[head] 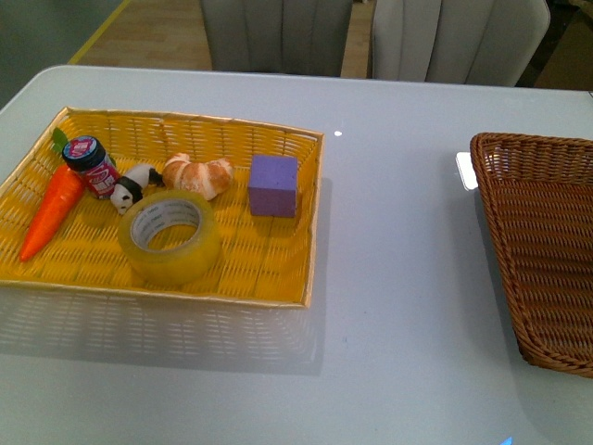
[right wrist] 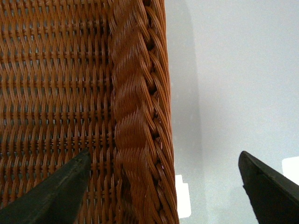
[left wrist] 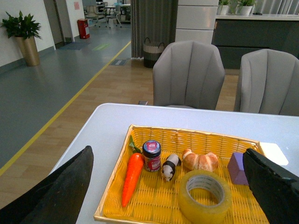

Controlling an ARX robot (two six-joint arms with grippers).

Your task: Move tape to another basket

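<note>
The tape (head: 170, 235) is a wide yellowish roll lying flat in the front middle of the bright yellow tray (head: 278, 286). It also shows in the left wrist view (left wrist: 204, 196). The dark-brown wicker basket (head: 542, 243) stands at the right edge of the table and holds nothing I can see. Neither arm shows in the front view. My left gripper (left wrist: 170, 186) is open, well above and short of the yellow tray, with the tape between its fingers in view. My right gripper (right wrist: 163, 186) is open over the basket's braided rim (right wrist: 135, 116).
In the yellow tray with the tape lie a carrot (head: 54, 209), a small jar (head: 91, 164), a panda toy (head: 130, 188), a croissant (head: 197, 175) and a purple cube (head: 273, 184). Two grey chairs (left wrist: 189, 74) stand behind the white table (head: 398, 278).
</note>
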